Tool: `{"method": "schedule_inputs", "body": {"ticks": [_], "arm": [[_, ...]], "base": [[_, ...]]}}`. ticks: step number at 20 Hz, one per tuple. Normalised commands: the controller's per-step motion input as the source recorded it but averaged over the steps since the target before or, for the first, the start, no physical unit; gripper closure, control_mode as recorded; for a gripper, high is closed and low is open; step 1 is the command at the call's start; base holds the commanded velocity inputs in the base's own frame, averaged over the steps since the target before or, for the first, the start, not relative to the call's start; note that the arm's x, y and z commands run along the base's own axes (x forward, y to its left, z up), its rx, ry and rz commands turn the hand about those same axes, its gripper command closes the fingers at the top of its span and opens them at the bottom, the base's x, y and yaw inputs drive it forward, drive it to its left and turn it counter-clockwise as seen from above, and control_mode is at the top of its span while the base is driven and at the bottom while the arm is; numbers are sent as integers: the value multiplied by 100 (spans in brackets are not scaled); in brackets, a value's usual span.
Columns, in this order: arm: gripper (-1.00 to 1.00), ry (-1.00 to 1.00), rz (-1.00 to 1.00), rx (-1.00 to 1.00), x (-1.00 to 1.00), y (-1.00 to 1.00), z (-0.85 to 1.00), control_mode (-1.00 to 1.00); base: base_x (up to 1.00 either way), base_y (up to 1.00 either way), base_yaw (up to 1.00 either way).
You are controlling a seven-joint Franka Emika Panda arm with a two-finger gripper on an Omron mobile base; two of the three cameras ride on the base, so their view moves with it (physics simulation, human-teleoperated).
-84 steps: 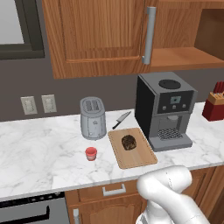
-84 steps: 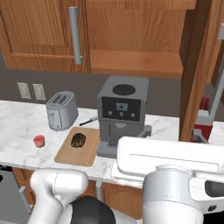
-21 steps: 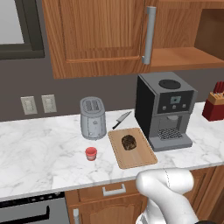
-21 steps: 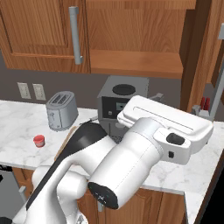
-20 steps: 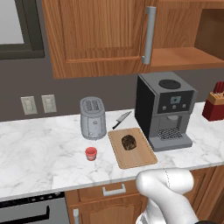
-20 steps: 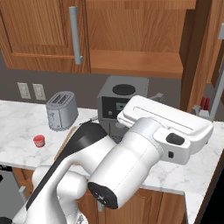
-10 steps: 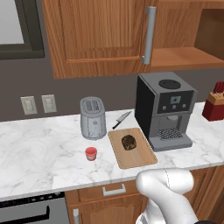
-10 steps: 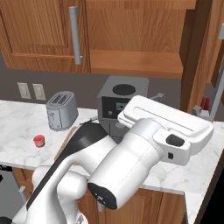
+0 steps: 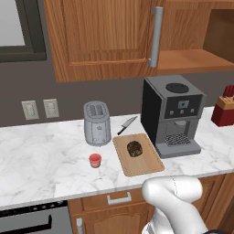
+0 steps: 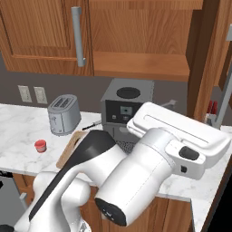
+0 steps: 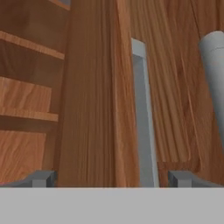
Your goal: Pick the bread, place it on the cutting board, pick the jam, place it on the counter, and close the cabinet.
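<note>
On the counter (image 9: pixel 41 164), the jam (image 9: pixel 95 160) is found standing upright on the bare marble at about 7 o'clock from the toaster (image 9: pixel 97 123). It is near the left edge of the cutting board (image 9: pixel 151 165) but apart from it. In the right base view it is likewise noted on the marble, left of the board. The step of placing the jam is judged complete.

The bread (image 9: pixel 134 148) is recorded lying on the cutting board, in its upper middle part, with a knife (image 9: pixel 126 125) resting on the counter at 12 o'clock from the board. That step is also judged complete. The coffee machine (image 9: pixel 171 116) stands just right of the board.

Above, the left cabinet (image 9: pixel 105 36) door is seen shut with its bar handle (image 9: pixel 156 31) vertical. To its right an open shelf bay (image 9: pixel 196 59) is exposed, so the cabinet is judged not yet closed.

At the far right of the right base view, a door panel (image 10: pixel 206 63) is seen standing edge-on, swung outward. In the hand view, the door edge (image 11: pixel 89 100) is framed between the two fingertips (image 11: pixel 41 178) of the hand (image 11: pixel 111 178), which are set wide on either side of it. No contact with the wood can be confirmed. Closing this door is the single item judged outstanding.
</note>
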Motion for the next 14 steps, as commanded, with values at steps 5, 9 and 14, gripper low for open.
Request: {"method": "schedule_inputs", "body": {"ticks": [5,9,14], "arm": [[-100,-1,-1,0,1,-26,0,-100],[-100,0,0,0,10,-24,0,-100],[-100,0,0,0,2,-24,0,-100]], "base": [[0,0,0],[0,0,0],[0,0,0]]}}
